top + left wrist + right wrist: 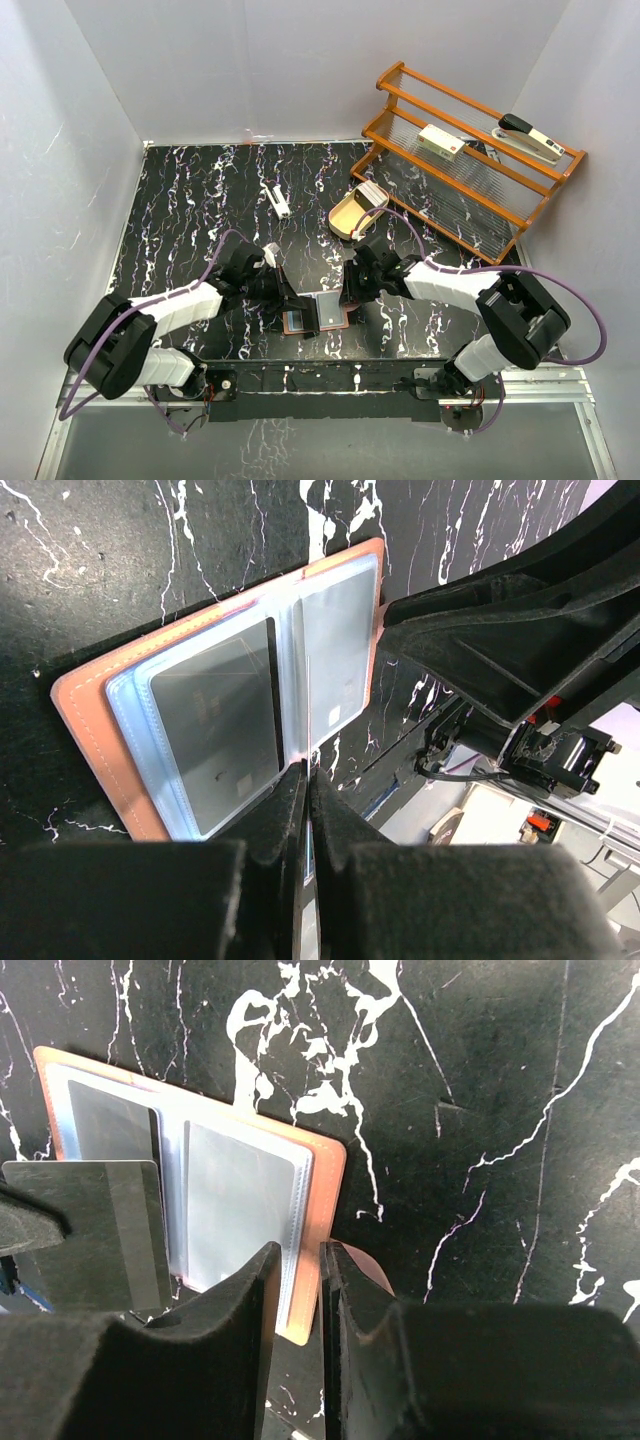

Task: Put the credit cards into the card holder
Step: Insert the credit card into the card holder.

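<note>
Holder (318,313) open flat on table (200,200) between both arms, sleeves up. Card (100,1230) clenched in left gripper (306,810), over the sleeves. Right gripper (297,1300) astride holder's edge, jaws narrow; cannot tell whether pinching. Could miss the sleeve mouth and buckle, or shove holder if unpinned.

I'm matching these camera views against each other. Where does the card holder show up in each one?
Top external: card holder lies open at bottom centre.
Left wrist: card holder fills centre-left.
Right wrist: card holder sits left of centre.
Shared landmark: the black, white-veined table under it.
</note>
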Robot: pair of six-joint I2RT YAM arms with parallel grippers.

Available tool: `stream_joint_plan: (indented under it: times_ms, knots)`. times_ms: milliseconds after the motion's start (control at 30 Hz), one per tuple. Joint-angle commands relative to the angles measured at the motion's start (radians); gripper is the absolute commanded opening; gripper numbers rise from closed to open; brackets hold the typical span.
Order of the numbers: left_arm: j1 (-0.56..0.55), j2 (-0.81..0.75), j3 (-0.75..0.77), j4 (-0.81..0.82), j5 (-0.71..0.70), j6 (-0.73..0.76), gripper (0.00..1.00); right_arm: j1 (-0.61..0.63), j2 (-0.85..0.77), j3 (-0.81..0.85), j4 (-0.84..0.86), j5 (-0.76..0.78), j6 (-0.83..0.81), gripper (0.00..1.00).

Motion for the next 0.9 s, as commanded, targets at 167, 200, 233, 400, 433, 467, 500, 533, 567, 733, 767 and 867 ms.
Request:
stream_joint_plan:
  times_ms: [167, 200, 233, 400, 433, 467, 500, 533, 567, 733, 767, 867]
  knots:
    - [0.015, 0.03, -0.01, 0.033, 0.039, 0.022, 0.0, 0.005, 0.009, -0.001, 0.043, 0.038, -0.033, 0.17]
    - [0.017, 0.035, -0.011, 0.034, 0.042, 0.025, 0.0, 0.005, 0.009, -0.004, 0.042, 0.041, -0.033, 0.16]
    - [0.019, 0.041, -0.012, 0.039, 0.043, 0.027, 0.0, 0.005, 0.007, -0.006, 0.043, 0.042, -0.032, 0.16]
    - [0.022, 0.058, -0.006, 0.062, 0.05, 0.027, 0.0, 0.006, -0.03, 0.001, 0.032, 0.035, -0.013, 0.2]
    - [0.023, 0.058, -0.001, 0.061, 0.051, 0.03, 0.0, 0.006, -0.04, 0.009, 0.026, 0.034, -0.013, 0.21]
    - [0.023, 0.07, 0.002, 0.061, 0.053, 0.031, 0.0, 0.006, -0.048, 0.018, 0.019, 0.033, -0.01, 0.23]
    - [0.023, 0.084, 0.004, 0.065, 0.056, 0.032, 0.0, 0.005, -0.054, 0.026, 0.014, 0.032, -0.009, 0.25]
    - [0.023, 0.089, 0.004, 0.069, 0.059, 0.029, 0.0, 0.007, -0.06, 0.032, 0.015, 0.03, -0.006, 0.26]
    - [0.023, 0.092, 0.007, 0.071, 0.063, 0.027, 0.0, 0.007, -0.065, 0.035, 0.018, 0.028, -0.003, 0.27]
    - [0.023, 0.092, 0.016, 0.063, 0.065, 0.027, 0.0, 0.009, -0.039, 0.045, 0.044, 0.027, 0.001, 0.29]
    - [0.023, 0.094, 0.018, 0.06, 0.065, 0.028, 0.0, 0.009, -0.022, 0.046, 0.045, 0.024, -0.001, 0.29]
    - [0.023, 0.098, 0.024, 0.047, 0.065, 0.033, 0.0, 0.013, 0.023, 0.051, 0.039, 0.029, -0.007, 0.28]
